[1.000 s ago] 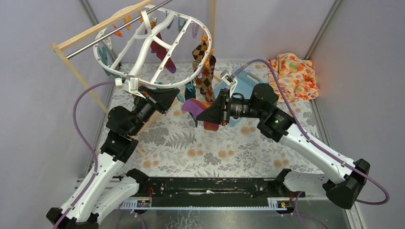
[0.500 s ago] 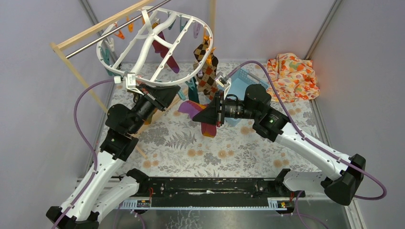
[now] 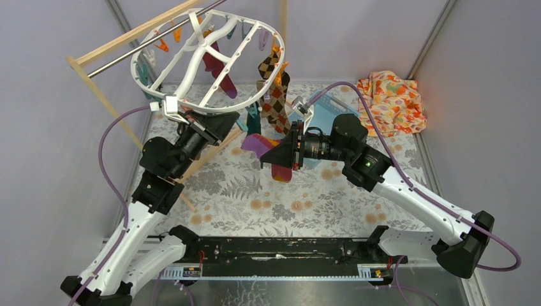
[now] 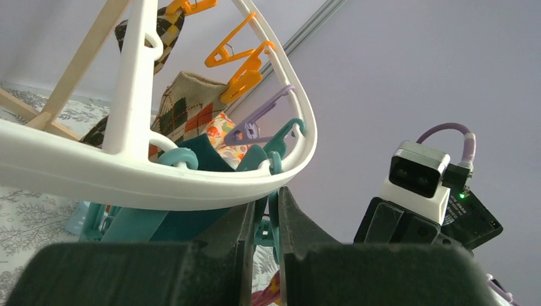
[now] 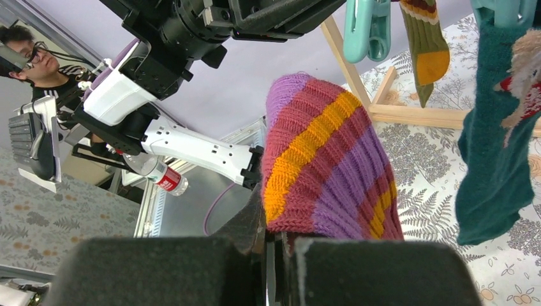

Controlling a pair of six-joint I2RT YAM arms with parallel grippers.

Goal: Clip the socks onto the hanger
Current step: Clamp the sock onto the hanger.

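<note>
**Striped sock held just short of the hanger**

Above the fern-print desk (image 3: 287, 204), the right end effector (image 5: 273, 242) is clenched on the edge of a maroon-purple sock with orange stripes (image 5: 325, 166), which stands up from the pinch in the wrist view and hangs off the desk in the overhead one. The left end effector (image 4: 268, 201) is clamped on a teal peg (image 4: 263, 226) hanging directly under the near rim of the white hanger (image 4: 127, 182), which is tilted up towards the camera. The striped sock is near that rim, to its right, touching none of the pegs. Just beyond it, a teal sock (image 5: 497, 159) and a brown-cream argyle sock (image 3: 275, 102) hang clipped from the hanger's right side. The hanger hangs from a wooden rack (image 3: 127, 40) at far left; an orange floral cloth (image 3: 390, 102) lies in the far right corner.
</note>
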